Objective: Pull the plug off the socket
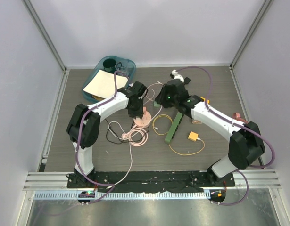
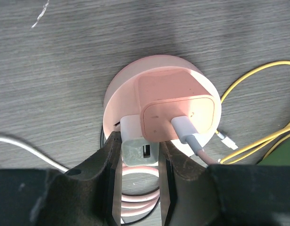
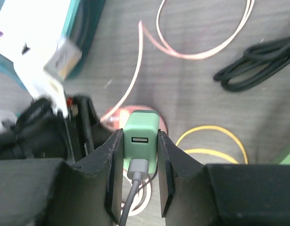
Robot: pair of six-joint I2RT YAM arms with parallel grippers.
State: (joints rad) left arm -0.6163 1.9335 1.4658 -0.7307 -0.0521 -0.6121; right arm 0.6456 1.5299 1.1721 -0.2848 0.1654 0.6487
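The left gripper [image 2: 140, 144] pinches a pale plug [image 2: 137, 153] that sits at the edge of the round pink socket [image 2: 135, 80]. The right gripper [image 3: 139, 135] pinches a green plug [image 3: 141, 125] with a gray cord [image 3: 130, 197], close to the socket; that plug does not touch it. A pink block [image 2: 178, 110] is plugged into the top of the socket. Both arms bend in from the sides but only the left reaches down to the socket. The table [image 1: 220, 84] is dark wood. A yellow cord [image 1: 187, 153] and a green bar [image 1: 173, 128] lie right of the socket. A blue tub [image 1: 111, 63] sits behind it. Pale walls [image 1: 149, 28] stand all around.
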